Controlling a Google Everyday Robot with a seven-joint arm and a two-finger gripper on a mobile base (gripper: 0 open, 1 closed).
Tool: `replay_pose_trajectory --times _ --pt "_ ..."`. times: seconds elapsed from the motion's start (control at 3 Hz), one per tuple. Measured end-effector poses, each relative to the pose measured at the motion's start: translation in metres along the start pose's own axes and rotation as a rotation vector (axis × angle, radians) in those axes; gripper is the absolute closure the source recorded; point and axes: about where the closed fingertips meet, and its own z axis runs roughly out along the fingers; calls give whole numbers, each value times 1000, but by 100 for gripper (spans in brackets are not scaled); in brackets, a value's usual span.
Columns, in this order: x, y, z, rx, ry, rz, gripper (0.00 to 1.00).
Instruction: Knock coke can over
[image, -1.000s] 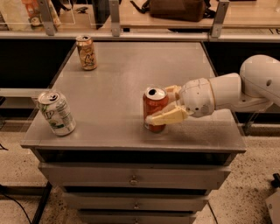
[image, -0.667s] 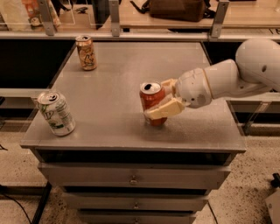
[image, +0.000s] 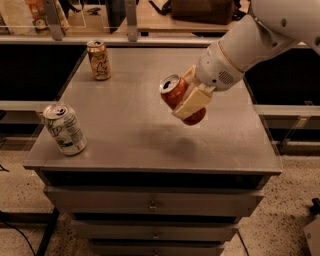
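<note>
Saw a grey metal table (image: 125, 130) filling most of the view, with a stack of drawers (image: 150, 205) under its top. Noted a white arm (image: 260, 35) reaching in from the upper right, above the right half of the table. Found the tool (image: 182, 95) at the end of that arm, over the tabletop a little right of centre, clamped on the coke can (image: 172, 91) with tan fingers (image: 192, 102), one laid across the near side of the can and the other behind it. Saw the coke can held at a tilt, silver top turned up and to the left, red base down and to the right. Judged it lifted clear of the surface, going by a dark shadow on the tabletop below and apart from the base, though could not be sure. Spotted a white-and-green can (image: 64, 130) standing at the front left corner of the table, well apart from the tool. Spotted a tan can (image: 99, 60) upright near the back left corner, likewise well apart. Made out a brown bag (image: 205, 10) on the counter behind the table
</note>
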Motion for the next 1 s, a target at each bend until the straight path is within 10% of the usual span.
replay_pose_trajectory --times 1.0 --pt "61 -14 -18 164 570 -50 93"
